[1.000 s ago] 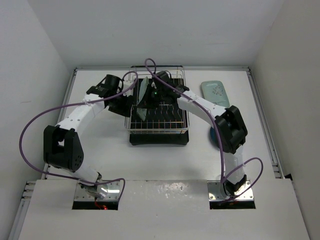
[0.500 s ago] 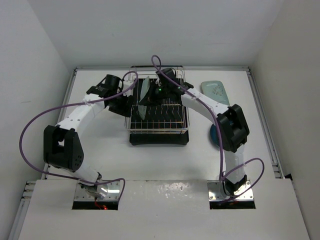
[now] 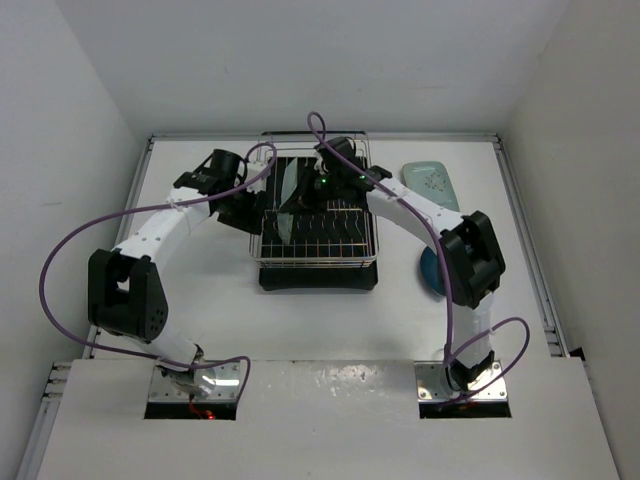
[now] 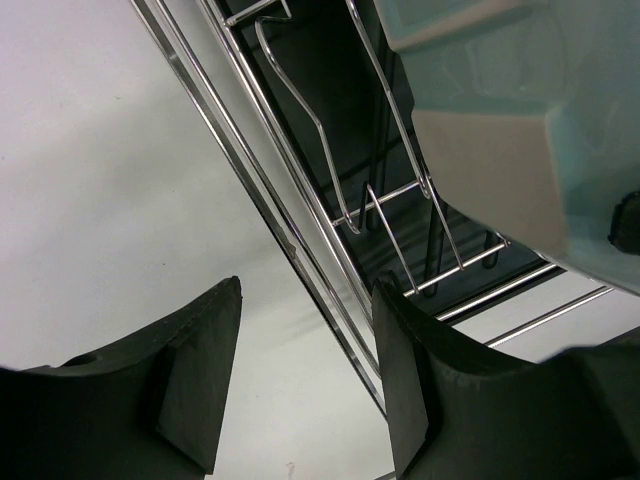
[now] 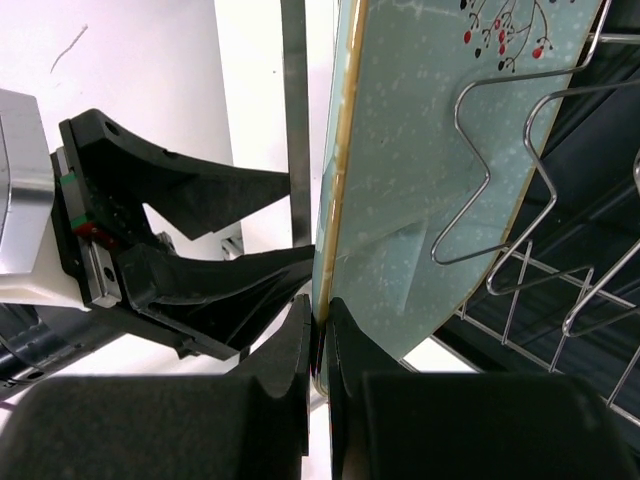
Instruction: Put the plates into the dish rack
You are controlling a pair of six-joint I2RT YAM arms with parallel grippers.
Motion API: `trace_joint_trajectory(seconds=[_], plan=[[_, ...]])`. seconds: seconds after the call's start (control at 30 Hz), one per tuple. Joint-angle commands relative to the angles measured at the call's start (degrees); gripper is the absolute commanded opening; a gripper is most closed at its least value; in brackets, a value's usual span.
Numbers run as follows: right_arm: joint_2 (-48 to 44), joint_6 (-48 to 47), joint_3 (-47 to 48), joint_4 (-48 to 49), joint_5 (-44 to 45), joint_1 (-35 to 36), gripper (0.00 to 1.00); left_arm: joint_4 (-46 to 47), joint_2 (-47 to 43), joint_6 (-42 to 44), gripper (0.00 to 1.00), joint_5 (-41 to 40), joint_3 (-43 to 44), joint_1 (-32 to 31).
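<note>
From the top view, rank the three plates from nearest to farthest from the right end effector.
1. Upright mint plate, in the dish rack, gripped on its edge by the right end effector.
2. Flat mint plate, far right corner.
3. Blue plate, right side, nearer the front, partly hidden.

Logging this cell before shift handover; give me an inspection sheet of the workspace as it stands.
Surface: white table, dish rack at centre.
Job's things: one mint plate upright in rack; second mint plate flat, far right; blue plate partly hidden by right arm.
Clutter: nothing seen.
Grippers: left jaws open at rack's left rim; right jaws shut on upright plate's edge.
Cables: purple cables loop from both arms.
Surroundings: white walls on three sides.
</note>
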Motion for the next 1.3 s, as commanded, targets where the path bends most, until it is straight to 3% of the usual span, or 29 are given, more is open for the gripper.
trace_joint_trajectory(seconds=[0.0, 0.43, 0.87, 1.1, 1.27], plan=[[-5.4, 1.0, 1.8, 5.6, -2.5, -0.2, 0.00, 1.2, -0.2, -0.2, 0.59, 1.0, 0.6, -0.3], [-7.0, 3.6, -1.3, 7.9, -4.2, 0.1, 0.00, 1.2, -0.2, -0.2, 0.59, 0.5, 0.6, -0.3], [-7.5, 1.9, 0.4, 4.0, -5.2, -0.3, 0.00, 1.2, -0.2, 0.3, 0.59, 0.5, 0.6, -0.3], [-8.9, 2.3, -4.5, 4.3, -5.4, 0.0, 0.00, 1.2, -0.2, 0.3, 0.59, 0.5, 1.1, -0.3], [-7.8, -1.4, -2.1, -1.8, -3.0, 0.5, 0.00, 1.2, -0.2, 0.3, 0.59, 0.5, 1.1, -0.3]])
